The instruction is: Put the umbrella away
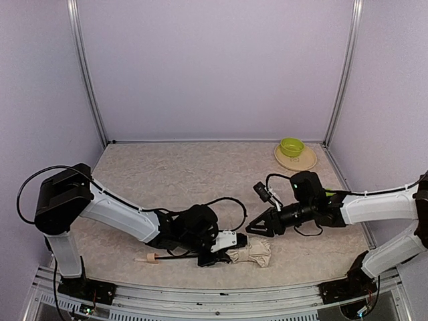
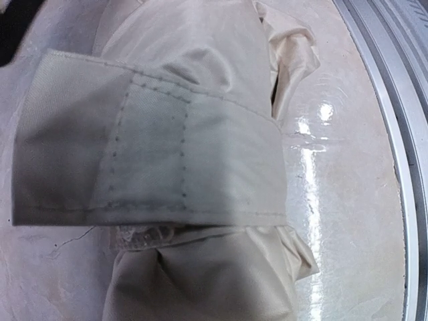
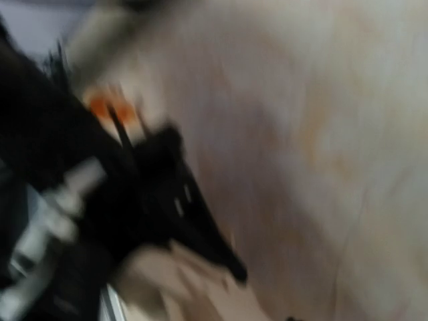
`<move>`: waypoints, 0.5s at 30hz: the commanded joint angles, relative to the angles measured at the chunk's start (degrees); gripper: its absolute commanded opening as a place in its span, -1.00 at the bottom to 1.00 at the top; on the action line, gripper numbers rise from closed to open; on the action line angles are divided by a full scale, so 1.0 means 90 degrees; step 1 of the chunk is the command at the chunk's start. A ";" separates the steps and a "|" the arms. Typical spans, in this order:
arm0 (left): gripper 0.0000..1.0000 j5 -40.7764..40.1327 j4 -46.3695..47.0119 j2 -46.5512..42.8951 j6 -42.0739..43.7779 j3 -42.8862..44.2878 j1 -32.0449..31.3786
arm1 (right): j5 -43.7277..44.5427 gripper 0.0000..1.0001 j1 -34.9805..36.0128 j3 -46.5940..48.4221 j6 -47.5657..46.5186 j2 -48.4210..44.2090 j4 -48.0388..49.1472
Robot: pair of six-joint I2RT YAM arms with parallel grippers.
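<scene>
The umbrella [image 1: 253, 254] lies folded near the table's front edge, a bunched cream bundle with a thin black shaft running left to a small beige handle [image 1: 148, 257]. My left gripper [image 1: 215, 256] sits on the bundle's left end and looks shut on it. The left wrist view is filled by cream fabric [image 2: 200, 281] with a stitched cream strap [image 2: 154, 154] wrapped across it, and the fingers are hidden. My right gripper [image 1: 256, 231] hangs just above and behind the bundle, apart from it, open and empty. The right wrist view is blurred.
A green bowl [image 1: 291, 146] sits on a tan plate [image 1: 304, 160] at the back right corner. The metal front rail [image 2: 401, 134] runs close beside the umbrella. Purple walls enclose the table on three sides.
</scene>
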 commanded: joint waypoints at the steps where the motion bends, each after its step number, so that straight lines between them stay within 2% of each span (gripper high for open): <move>1: -1.00 -0.0068 -0.0639 0.0009 0.0217 -0.0223 -0.0067 | -0.0627 -0.11 0.0099 0.0082 -0.0639 0.0221 -0.0563; 4: -1.00 -0.0073 -0.0652 0.0018 0.0216 -0.0225 -0.0084 | -0.1047 -0.13 0.0173 0.0031 -0.0628 0.0284 -0.0202; 7: -1.00 -0.0064 -0.0668 0.0054 0.0221 -0.0200 -0.0099 | -0.1148 -0.27 0.0285 -0.0095 -0.0579 0.0332 0.0088; 13: -1.00 -0.0072 -0.0686 0.0059 0.0211 -0.0173 -0.0124 | -0.0522 -0.31 0.0351 0.0002 -0.0610 0.0761 -0.0075; 15: -1.00 -0.0128 -0.0704 0.0062 0.0228 -0.0168 -0.0140 | -0.0606 -0.37 0.0360 0.0042 -0.0567 0.0878 0.0090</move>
